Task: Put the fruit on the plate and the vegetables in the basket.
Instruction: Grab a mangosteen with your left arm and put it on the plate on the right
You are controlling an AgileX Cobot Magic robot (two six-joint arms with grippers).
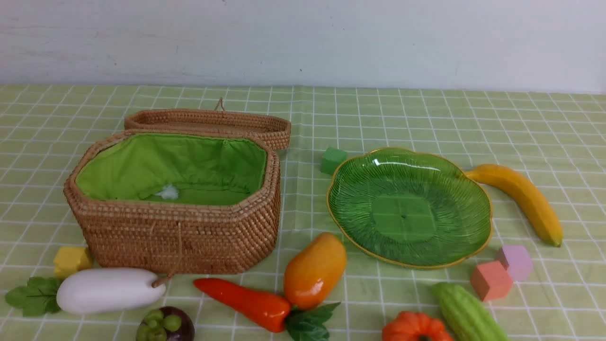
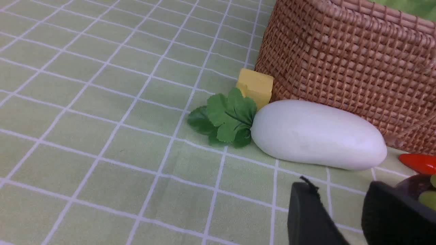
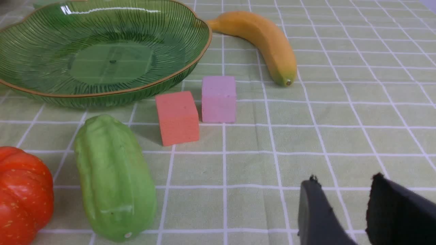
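The open wicker basket (image 1: 175,237) with green lining stands at the left. The green glass plate (image 1: 360,199) sits right of it, with nothing on it. The banana (image 1: 521,196) lies at the plate's right edge. The mango (image 1: 315,270), red pepper, white radish (image 1: 109,290), mangosteen (image 1: 166,326), pumpkin (image 1: 415,327) and green gourd (image 1: 466,315) lie along the near side. My left gripper (image 2: 340,187) is open and empty just short of the radish (image 2: 316,134). My right gripper (image 3: 344,182) is open and empty, near the gourd (image 3: 114,177) and banana (image 3: 262,42). Neither gripper shows in the front view.
Foam cubes lie about: yellow (image 1: 71,260) by the basket's left corner, green (image 1: 333,160) behind the plate, orange (image 1: 491,280) and pink (image 1: 516,262) in front of it. The basket lid (image 1: 208,122) lies open behind the basket. A wall closes the far side.
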